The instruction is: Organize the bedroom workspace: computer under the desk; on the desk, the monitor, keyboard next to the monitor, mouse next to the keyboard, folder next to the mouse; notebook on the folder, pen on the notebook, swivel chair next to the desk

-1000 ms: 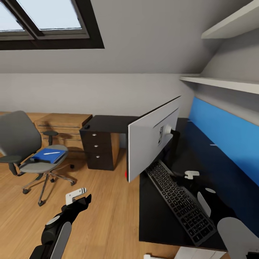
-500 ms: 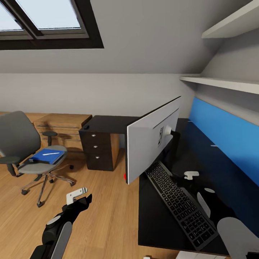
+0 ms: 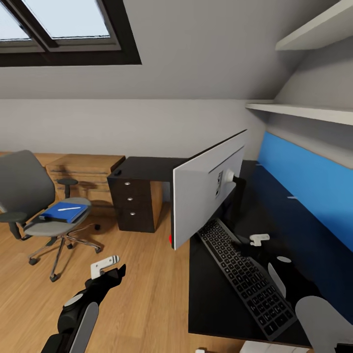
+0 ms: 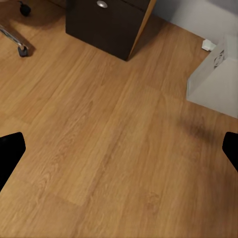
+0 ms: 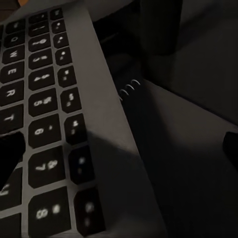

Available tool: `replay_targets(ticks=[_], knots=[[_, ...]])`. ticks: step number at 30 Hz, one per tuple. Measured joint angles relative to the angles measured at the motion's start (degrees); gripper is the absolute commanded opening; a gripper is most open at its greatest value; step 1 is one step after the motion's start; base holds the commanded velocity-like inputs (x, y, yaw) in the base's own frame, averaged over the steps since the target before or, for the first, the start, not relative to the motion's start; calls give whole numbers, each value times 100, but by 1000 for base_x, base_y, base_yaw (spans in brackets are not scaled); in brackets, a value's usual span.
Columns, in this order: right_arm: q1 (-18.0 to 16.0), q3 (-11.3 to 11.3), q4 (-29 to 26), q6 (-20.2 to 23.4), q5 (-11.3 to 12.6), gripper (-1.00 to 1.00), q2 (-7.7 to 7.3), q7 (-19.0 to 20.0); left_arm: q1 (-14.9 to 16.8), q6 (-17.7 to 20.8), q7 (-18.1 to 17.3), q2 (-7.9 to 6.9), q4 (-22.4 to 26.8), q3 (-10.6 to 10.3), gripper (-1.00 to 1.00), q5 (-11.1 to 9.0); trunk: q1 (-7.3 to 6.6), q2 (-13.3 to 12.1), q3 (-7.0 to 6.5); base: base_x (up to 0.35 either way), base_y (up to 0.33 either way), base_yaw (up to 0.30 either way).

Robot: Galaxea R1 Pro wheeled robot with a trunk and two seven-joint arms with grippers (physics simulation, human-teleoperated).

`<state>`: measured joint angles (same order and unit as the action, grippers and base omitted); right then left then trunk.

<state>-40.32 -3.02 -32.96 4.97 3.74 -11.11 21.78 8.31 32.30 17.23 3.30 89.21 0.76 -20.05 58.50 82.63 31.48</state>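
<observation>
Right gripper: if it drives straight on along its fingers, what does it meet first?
Probably the dark spiral-bound notebook lying beside the slim silver-grey keyboard on the glossy black desk; depth is unclear.

- Head view: high, facing forward and down across the desk (image 3: 274, 206) and the plank floor (image 3: 142, 294).
- Left wrist view: faces down at the floor (image 4: 114, 148), moderately near.
- Right wrist view: very near the keyboard (image 5: 44, 124) on the desk's front part; the head view shares that keyboard (image 3: 247, 277).
</observation>
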Motion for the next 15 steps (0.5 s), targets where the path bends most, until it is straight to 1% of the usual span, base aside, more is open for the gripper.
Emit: replay_targets(ticks=[2, 12, 15], knots=[[0, 0, 0, 2, 0, 100, 1, 0, 0, 0, 1, 0, 1, 0, 100, 0, 44, 80, 36, 0, 0, 0], [0, 0, 0, 5, 0, 100, 1, 0, 0, 0, 2, 1, 1, -1, 100, 0, 45, 82, 36, 0, 0, 0], [0, 0, 0, 5, 0, 100, 1, 0, 0, 0, 9, 1, 1, 0, 100, 0, 110, 201, 90, 0, 0, 0]])
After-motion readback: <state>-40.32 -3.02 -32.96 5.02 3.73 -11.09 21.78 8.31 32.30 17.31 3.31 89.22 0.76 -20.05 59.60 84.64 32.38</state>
